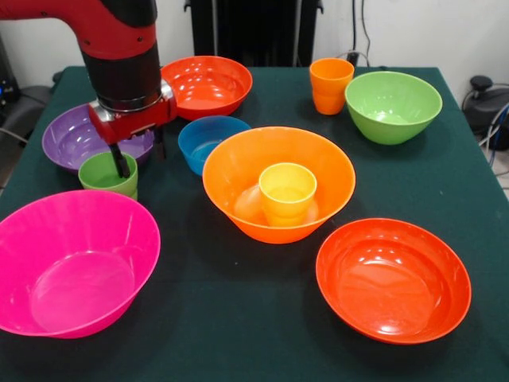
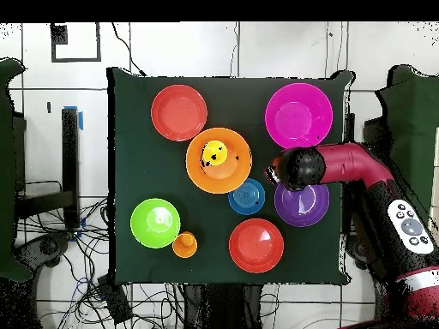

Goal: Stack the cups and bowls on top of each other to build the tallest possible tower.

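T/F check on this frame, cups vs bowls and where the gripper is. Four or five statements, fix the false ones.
1. The yellow cup stands inside the light orange bowl. True.
2. The gripper is at the orange cup. False: one finger is inside the green cup.
3. The blue bowl holds a cup. False: it is empty.
4. The orange cup stands beside the lime green bowl. True.
5. The pink bowl is stacked on the purple bowl. False: both sit on the table.
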`<action>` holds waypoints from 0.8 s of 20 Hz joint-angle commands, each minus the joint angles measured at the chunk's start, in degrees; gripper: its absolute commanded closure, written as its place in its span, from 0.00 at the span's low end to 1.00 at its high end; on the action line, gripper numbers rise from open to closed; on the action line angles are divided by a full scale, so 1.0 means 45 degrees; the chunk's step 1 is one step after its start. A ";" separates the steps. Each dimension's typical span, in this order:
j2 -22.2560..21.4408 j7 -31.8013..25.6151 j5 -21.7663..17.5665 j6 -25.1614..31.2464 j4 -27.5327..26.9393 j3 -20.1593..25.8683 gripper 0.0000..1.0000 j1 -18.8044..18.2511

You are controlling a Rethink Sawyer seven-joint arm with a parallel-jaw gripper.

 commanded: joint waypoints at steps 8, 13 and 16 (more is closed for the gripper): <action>0.0918 -0.2616 -0.0812 -0.0772 0.0330 -0.0395 0.00 -0.0002; 0.0928 -0.2651 -0.0881 -0.0737 0.0107 -0.0365 0.00 0.0096; 0.0901 -0.2615 -0.0974 -0.0793 0.0015 -0.0393 0.00 0.0128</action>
